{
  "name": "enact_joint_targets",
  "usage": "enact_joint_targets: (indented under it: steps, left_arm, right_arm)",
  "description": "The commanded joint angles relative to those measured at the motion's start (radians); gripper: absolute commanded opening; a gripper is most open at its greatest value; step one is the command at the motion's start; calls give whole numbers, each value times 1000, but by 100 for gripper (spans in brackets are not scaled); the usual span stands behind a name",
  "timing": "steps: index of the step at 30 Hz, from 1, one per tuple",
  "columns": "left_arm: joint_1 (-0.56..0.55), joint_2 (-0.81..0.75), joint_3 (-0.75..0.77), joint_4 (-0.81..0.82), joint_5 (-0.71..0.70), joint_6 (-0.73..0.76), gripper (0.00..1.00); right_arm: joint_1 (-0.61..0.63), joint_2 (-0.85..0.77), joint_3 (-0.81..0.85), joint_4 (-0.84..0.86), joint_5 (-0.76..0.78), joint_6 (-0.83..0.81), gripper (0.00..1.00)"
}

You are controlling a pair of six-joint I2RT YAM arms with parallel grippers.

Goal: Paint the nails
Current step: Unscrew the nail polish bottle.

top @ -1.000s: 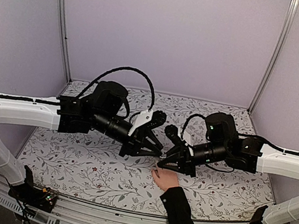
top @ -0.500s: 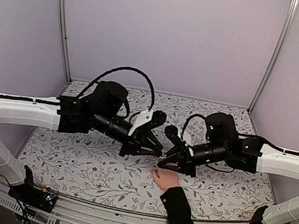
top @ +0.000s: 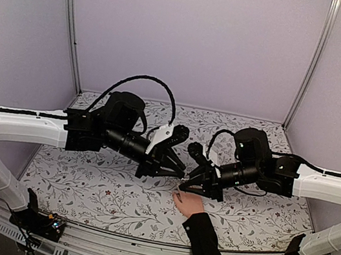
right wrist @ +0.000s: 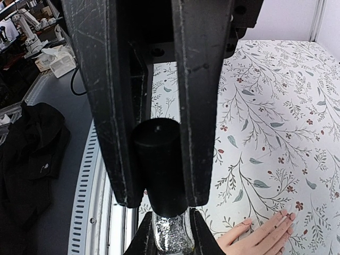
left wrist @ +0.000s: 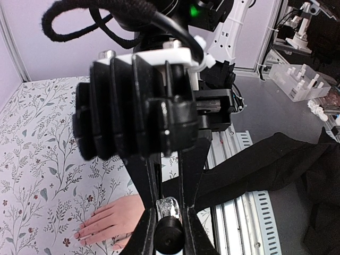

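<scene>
**A:** So what was the booth like? Plain?

**B:** Pretty much. Pale lilac walls (top: 192,39) stood on the far, left and right sides, with silver metal posts (top: 69,25) in the far corners. The table (top: 82,188) wore a white cloth printed with leafy sprigs, and a slotted metal rail (top: 111,248) ran along its near edge. Light was soft and even.

**A:** And beyond it?

**B:** Grey floor (left wrist: 276,111), plus a white tray (left wrist: 297,79) of small parts.

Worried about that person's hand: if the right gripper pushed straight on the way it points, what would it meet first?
Probably the black cap, clamped in the left gripper just past the glitter bottle the right gripper holds. The hand lies off to the side, though depth is unclear.
</scene>
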Motion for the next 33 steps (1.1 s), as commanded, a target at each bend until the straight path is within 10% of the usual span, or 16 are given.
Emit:
enact_joint_targets:
  steps: [1,33]
  left_arm:
    - [-4,-36,20,5,14,-8,0]
    - [6,-57,-1,48,-56,-36,0]
  right_arm:
    - [3,3,16,-8,45,3,0]
    - [4,23,32,-42,116,-1,0]
